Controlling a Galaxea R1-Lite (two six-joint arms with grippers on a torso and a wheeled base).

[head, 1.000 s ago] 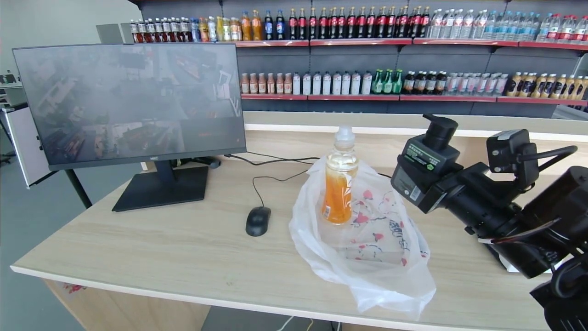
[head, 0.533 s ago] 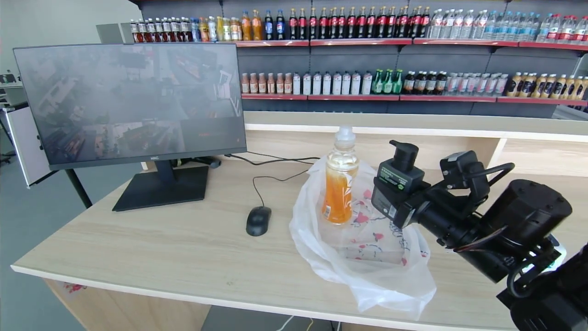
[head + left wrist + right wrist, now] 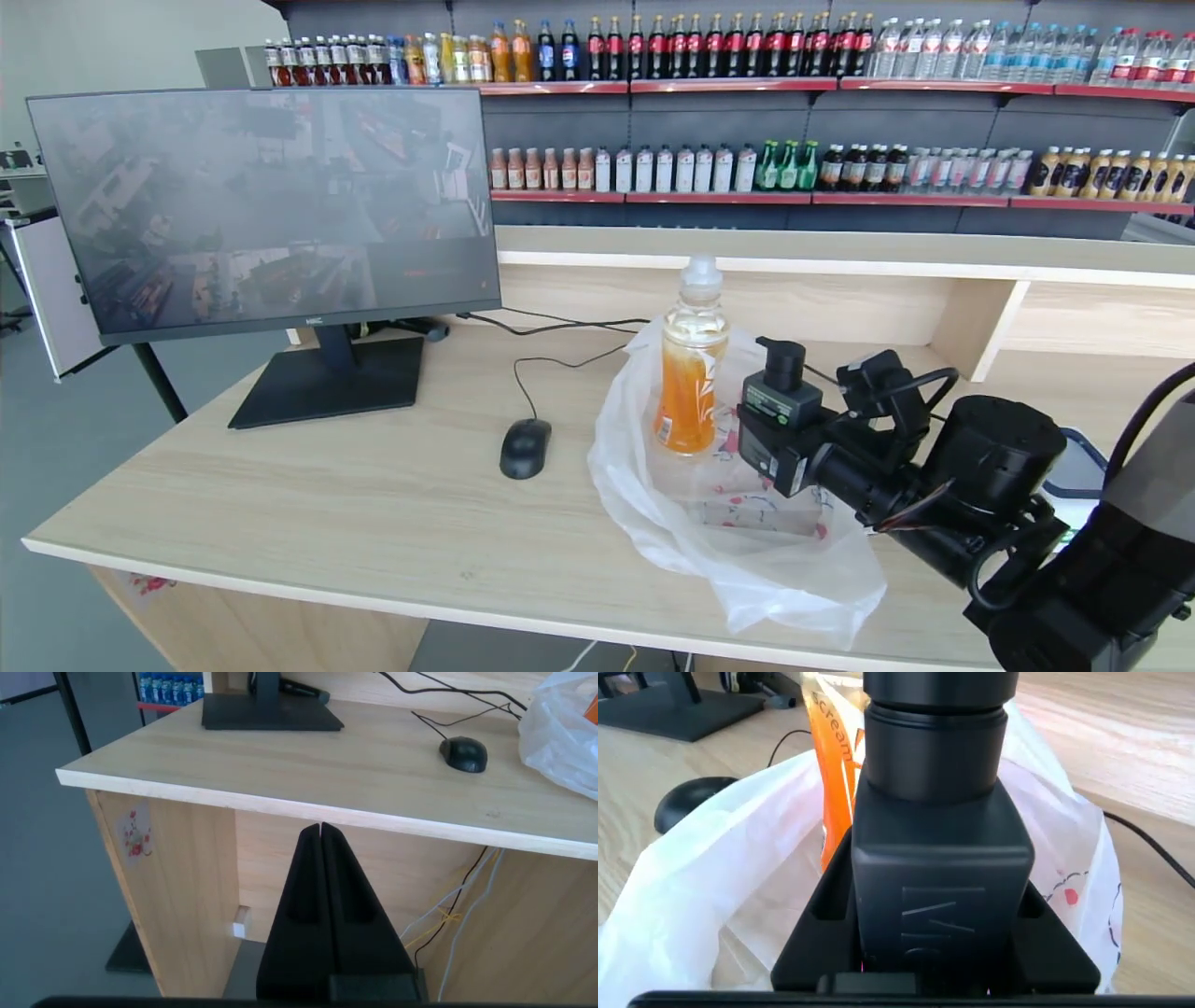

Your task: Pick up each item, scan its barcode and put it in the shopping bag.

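**Counter:** light wood-grain counter [image 3: 373,504] with a raised ledge [image 3: 840,247] along its back edge. Bare wood shows from the mouse out to the front edge and the front-left corner.

**Bag:** translucent white plastic shopping bag with red print [image 3: 775,560], slumped open right of the counter's centre. Its loose skirt reaches almost to the front edge.

**Item 1:** clear bottle of orange drink with a pale cap [image 3: 689,392], upright inside the bag on the side nearer the back edge.

**Item 2:** black square-bodied bottle with a round black cap [image 3: 780,425], close to upright and just beside the orange bottle, at the bag's mouth. Whether its base rests on the plastic cannot be told from here.

**Right gripper** [image 3: 938,952]**:** fingers clamped on either side of the black bottle's body.

**Left gripper** [image 3: 321,831]**:** fingers pressed together with nothing between them, in front of the counter's front edge.

**Other:**
- Black-framed flat monitor [image 3: 266,205] on its stand at the back-left corner.
- Black computer mouse [image 3: 524,448] between monitor and bag, well apart from both, its thin black cable [image 3: 560,364] trailing toward the back.
- Shelves of bottled drinks [image 3: 840,84] behind the counter.
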